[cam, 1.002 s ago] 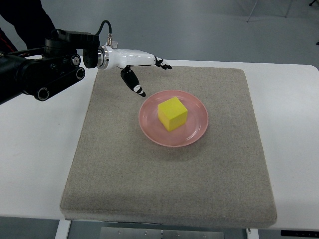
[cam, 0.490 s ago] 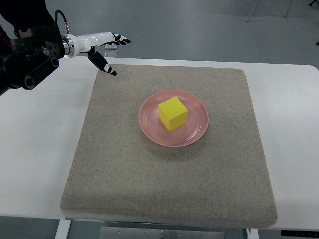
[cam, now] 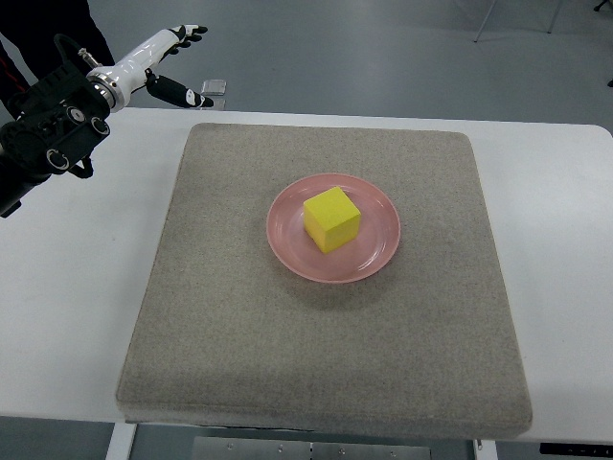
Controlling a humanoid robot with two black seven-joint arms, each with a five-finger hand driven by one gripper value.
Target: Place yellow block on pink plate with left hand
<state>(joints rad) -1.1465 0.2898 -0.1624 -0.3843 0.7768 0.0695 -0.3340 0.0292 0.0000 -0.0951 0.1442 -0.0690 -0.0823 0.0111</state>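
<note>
Since the earlier frames, the left hand [cam: 165, 59] has withdrawn from the rim of the pink plate [cam: 379, 251] to the far left corner of the view, well apart from the plate and past the far edge of the table [cam: 67, 287]. Its white palm faces sideways, fingers spread and relaxed, holding nothing. The dark forearm behind it enters from the left edge of the view.

Yellow block [cam: 331, 219]: resting on the pink plate, roughly at the plate's centre, upright on one face with one corner turned toward the near side. Nothing touches it. Its position matches that in both earlier frames.

Pink plate: lying flat on the grey mat [cam: 239, 326], slightly beyond the mat's middle, unmoved.

Grey mat: square, covering most of the white table, with bare table showing to the left and right of it.

Right hand: not visible in the top view.

A small grey object [cam: 215, 87] lies just beyond the table's far edge, near the left hand; its nature cannot be determined.
</note>
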